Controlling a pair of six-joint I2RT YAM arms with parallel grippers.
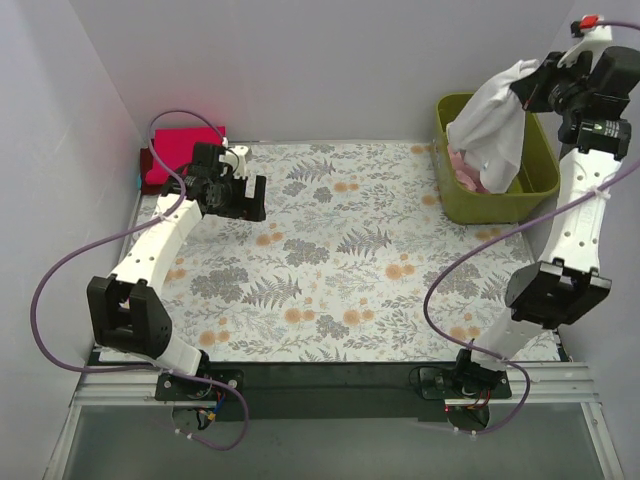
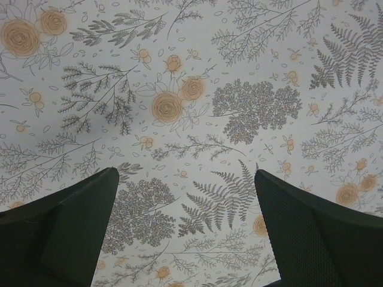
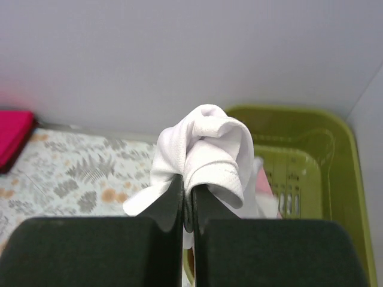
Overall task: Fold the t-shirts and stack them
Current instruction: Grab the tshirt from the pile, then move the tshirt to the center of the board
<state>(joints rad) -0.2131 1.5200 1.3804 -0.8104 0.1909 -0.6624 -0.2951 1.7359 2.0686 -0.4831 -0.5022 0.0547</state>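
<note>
Three t-shirts are in view, one of each colour. The white t-shirt [image 1: 492,130] is lifted off the bench [image 1: 340,260] and hangs from the right end effector [image 1: 528,85] at the far right, its loose lower part draping down over one olive-green basket [image 1: 520,205]. In the right wrist view a bunched fold of the white t-shirt [image 3: 206,149] swells out above the right end effector [image 3: 187,185], whose two fingers are pressed together on the cloth with barely a slit between them.

The pale pink t-shirt [image 1: 462,172] lies crumpled inside the basket, partly covered by the hanging white cloth. Only a sliver of it [image 3: 261,173] shows from the right wrist, beside the basket's slotted wall [image 3: 335,155].

The crimson red t-shirt [image 1: 183,155] lies folded flat at the far left corner of the bench, against the back wall and well apart from the other two. Its edge [image 3: 13,134] shows at the left border of the right wrist view.

The left end effector [image 1: 250,200] hovers near the red t-shirt, over the patterned bench cover. From the left wrist, its two fingers [image 2: 72,227] stand wide apart with nothing between them, only the fern-and-flower print of the bench [image 2: 239,72] below the left end effector [image 2: 185,179].

Two purple cables [image 1: 60,270] loop out, one from each arm.
</note>
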